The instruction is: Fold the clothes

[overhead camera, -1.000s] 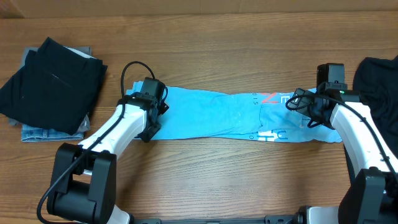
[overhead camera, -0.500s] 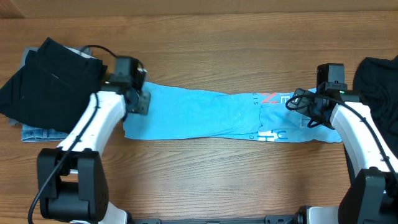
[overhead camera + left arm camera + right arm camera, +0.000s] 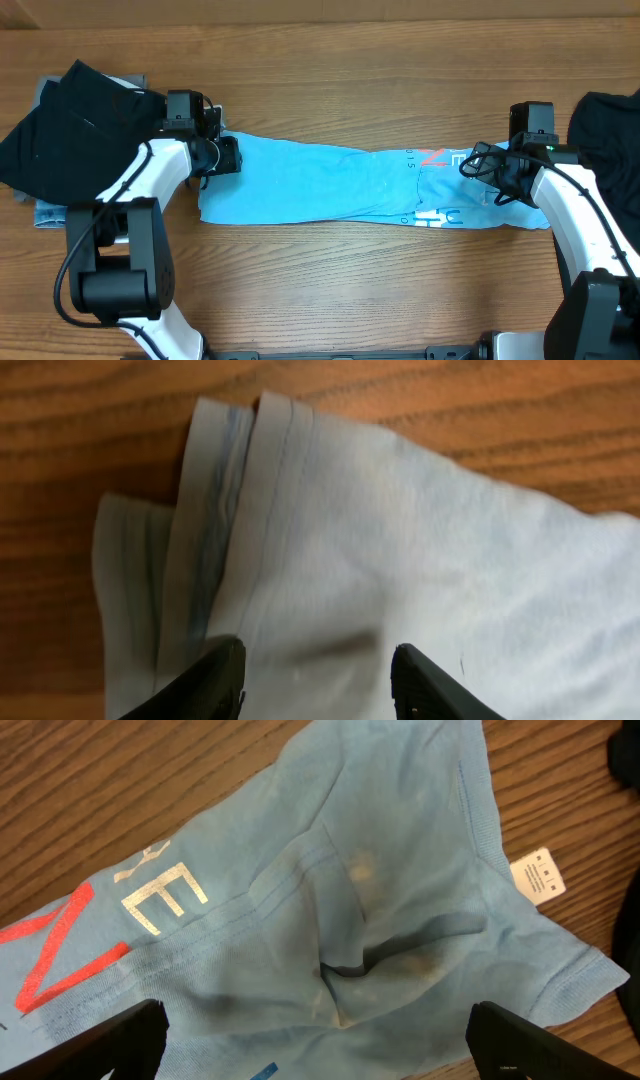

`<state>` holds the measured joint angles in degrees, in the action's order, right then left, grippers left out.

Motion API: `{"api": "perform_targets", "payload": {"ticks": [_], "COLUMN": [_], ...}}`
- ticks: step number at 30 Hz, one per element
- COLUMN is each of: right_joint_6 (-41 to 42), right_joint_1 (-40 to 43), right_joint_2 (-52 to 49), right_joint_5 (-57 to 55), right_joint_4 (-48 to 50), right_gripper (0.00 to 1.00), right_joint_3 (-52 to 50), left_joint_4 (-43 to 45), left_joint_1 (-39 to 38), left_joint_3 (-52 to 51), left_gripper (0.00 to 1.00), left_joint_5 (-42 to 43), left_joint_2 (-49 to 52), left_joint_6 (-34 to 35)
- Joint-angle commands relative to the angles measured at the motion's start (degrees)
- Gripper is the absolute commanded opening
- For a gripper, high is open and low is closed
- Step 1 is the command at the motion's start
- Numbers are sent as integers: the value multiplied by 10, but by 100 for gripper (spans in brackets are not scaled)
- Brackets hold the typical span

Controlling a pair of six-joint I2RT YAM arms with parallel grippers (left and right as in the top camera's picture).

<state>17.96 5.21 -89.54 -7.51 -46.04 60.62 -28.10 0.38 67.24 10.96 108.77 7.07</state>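
The clothes in play are a light blue T-shirt [image 3: 340,185] folded into a long strip across the table, its pale and red lettering near the right end. My left gripper [image 3: 230,157] hovers over the strip's upper left corner. In the left wrist view its two dark fingertips [image 3: 218,678] stand apart over flat layered cloth [image 3: 380,540], pinching nothing, so the left gripper [image 3: 318,672] is open. My right gripper [image 3: 497,178] is over the right end, jaws wide open [image 3: 320,1040] above the rumpled collar area [image 3: 360,920].
A stack of black cloth [image 3: 80,130] lies on jeans [image 3: 65,213] at the far left. Another dark garment [image 3: 610,125] lies at the right edge. A white label [image 3: 538,875] sticks out beside the shirt's collar. Bare wood [image 3: 330,290] shows in front.
My left arm swung from the strip's lower left edge up to its top left corner, and its jaws narrowed. The right arm and the shirt stayed put.
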Motion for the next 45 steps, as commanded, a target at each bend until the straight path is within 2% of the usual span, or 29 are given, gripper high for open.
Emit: {"api": "perform_targets", "payload": {"ticks": [1, 10, 16, 26, 31, 38, 42, 45], "right_joint_6": [-2, -2, -2, -2, -2, -2, -2, -2], "right_joint_1": [2, 2, 2, 2, 2, 2, 2, 2], "right_joint_2": [2, 2, 2, 2, 2, 2, 2, 2], "right_joint_5": [-4, -4, -4, -4, -4, -4, -4, -4], "right_joint_4": [3, 3, 3, 3, 3, 3, 3, 3], "right_gripper": [100, 100, 100, 100, 100, 100, 100, 100], "right_joint_3": [0, 0, 0, 0, 0, 0, 0, 0], "left_joint_4": [21, 50, 52, 64, 65, 17, 9, 5], "left_joint_1": [1, 4, 4, 4, 4, 4, 4, 4], "left_joint_3": [9, 9, 9, 9, 15, 74, 89, 89], "left_gripper": [50, 49, 49, 48, 44, 41, 35, 36], "left_joint_5": [-5, -27, -71, -69, -49, -39, -39, -40], "left_joint_2": [2, 2, 3, 22, 23, 16, 16, 16], "left_joint_6": [14, 13, 13, 13, 13, 13, 13, 13]}}
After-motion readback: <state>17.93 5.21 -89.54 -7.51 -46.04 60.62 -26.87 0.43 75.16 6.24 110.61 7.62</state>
